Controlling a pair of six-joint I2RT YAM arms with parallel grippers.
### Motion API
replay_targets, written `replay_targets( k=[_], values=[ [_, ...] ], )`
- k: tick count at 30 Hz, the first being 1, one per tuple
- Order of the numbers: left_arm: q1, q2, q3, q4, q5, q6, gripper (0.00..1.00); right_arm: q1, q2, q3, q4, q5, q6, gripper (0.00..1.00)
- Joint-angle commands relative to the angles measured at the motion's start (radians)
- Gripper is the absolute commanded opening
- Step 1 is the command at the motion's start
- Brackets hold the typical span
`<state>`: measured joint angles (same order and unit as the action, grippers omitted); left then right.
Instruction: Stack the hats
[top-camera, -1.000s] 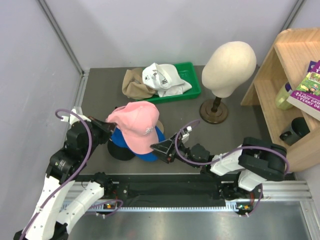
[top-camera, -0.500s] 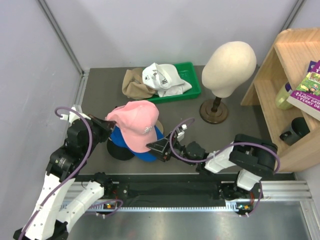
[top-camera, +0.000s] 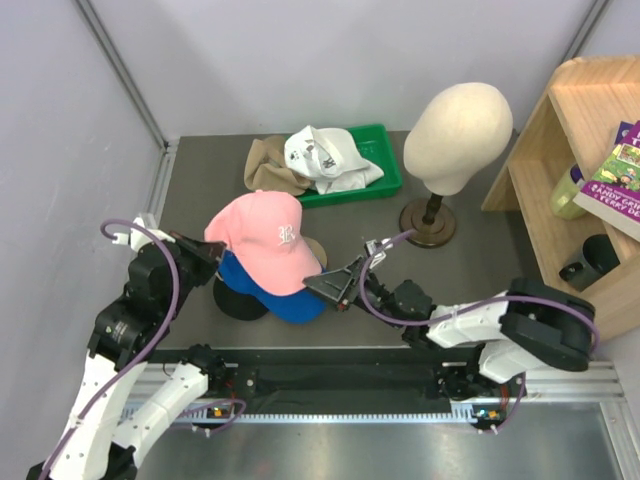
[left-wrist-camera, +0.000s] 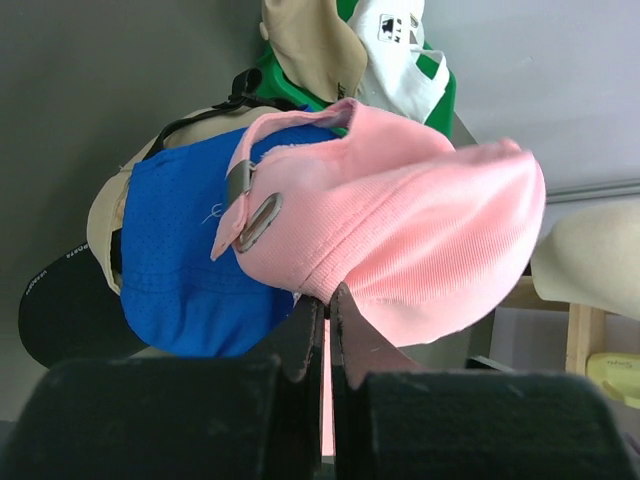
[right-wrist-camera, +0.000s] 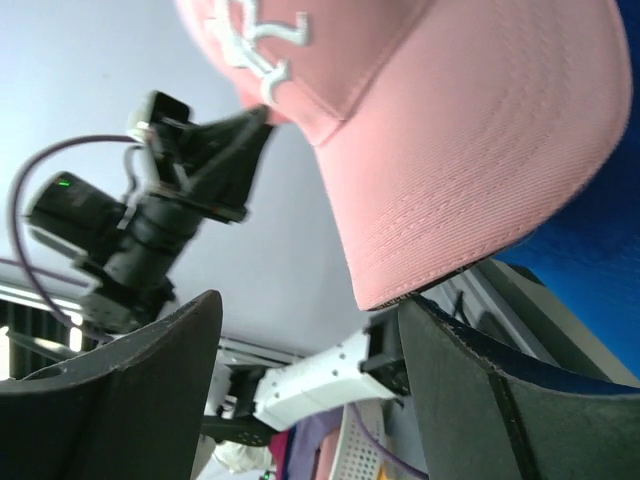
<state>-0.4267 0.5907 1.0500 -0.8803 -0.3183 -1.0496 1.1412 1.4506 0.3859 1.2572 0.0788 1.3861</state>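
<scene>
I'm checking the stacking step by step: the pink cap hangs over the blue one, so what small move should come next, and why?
Probably close the right gripper on the pink cap's brim. The left gripper is shut on its back edge, holding it tilted over the blue one; the open right gripper sits by the brim without gripping.

Dark grey matte tabletop (top-camera: 200, 190), seen from above. Resting directly on it: a green plastic tray (top-camera: 388, 168) at back centre; a khaki-brown fabric cap (top-camera: 266, 170) against the tray's left end; a round dark wooden stand base (top-camera: 428, 224) right of the tray; a black fabric cap (top-camera: 238, 301) front left, lowest in its pile; a light wooden shelf unit (top-camera: 555, 160) at the right edge
</scene>
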Motion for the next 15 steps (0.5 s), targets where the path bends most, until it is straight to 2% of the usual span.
replay_targets(
  k=[1, 4, 8, 12, 15],
  values=[
    [0.003, -0.012, -0.010, -0.003, -0.008, -0.006, 0.00, -0.018, -0.119, 0.014, -0.011, 0.065, -0.085, 0.71],
    [0.003, -0.012, -0.015, 0.003, 0.004, -0.006, 0.00, -0.035, -0.093, 0.051, -0.059, 0.043, -0.111, 0.71],
    [0.003, -0.015, -0.019, 0.003, 0.018, -0.006, 0.00, -0.049, 0.010, 0.076, 0.063, 0.013, -0.078, 0.71],
    [0.003, -0.023, -0.018, -0.005, 0.025, -0.001, 0.00, -0.052, 0.060, 0.131, 0.068, 0.009, -0.096, 0.68],
    [0.003, -0.026, -0.010, -0.017, 0.028, 0.028, 0.00, -0.057, 0.056, 0.152, 0.048, 0.018, -0.114, 0.50]
  ],
)
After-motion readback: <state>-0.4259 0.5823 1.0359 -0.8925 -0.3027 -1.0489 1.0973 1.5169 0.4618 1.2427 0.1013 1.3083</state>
